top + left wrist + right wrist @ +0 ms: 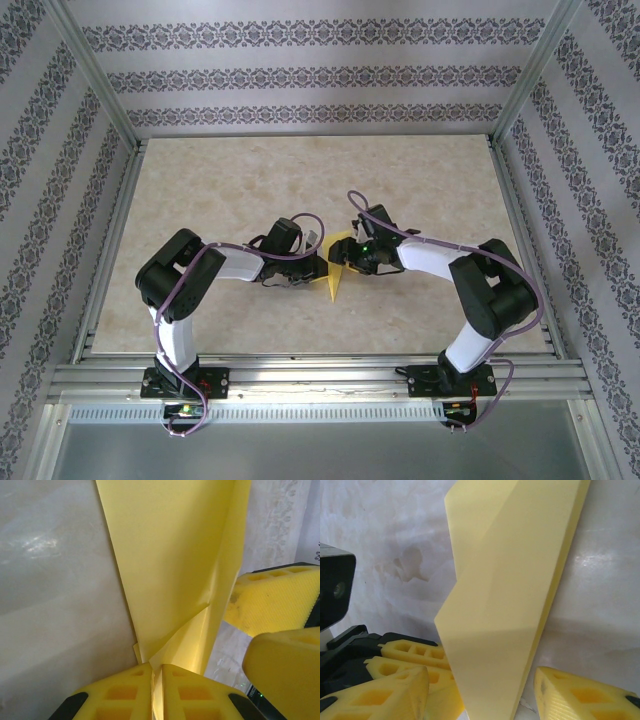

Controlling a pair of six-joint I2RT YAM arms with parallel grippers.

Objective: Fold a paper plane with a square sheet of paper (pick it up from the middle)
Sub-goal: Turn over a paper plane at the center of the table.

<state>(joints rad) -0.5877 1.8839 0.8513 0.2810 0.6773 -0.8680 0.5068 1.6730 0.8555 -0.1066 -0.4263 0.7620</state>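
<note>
Both arms meet over the middle of the counter, and right there is the paper plane — a narrow folded yellow sliver, its sharp tip pointing toward the arm bases. The left end effector comes in from the plane's left and is clamped on its lower edge, pads pressed together with the yellow layers pinched between them. From that grip the plane stands up off the counter, its long straight edges running away from the pads and a diagonal crease crossing just above the pinch. On the plane's other side the right end effector has its jaws parted, one finger on each flank of the plane, gripping nothing — there is a plain gap at one pad, and at the other I cannot tell whether it brushes the paper. The two sets of fingers sit just beside each other, tight quarters. Beyond the plane, marbled counter stretches to the patterned walls, and on either side out to the metal rails.
</note>
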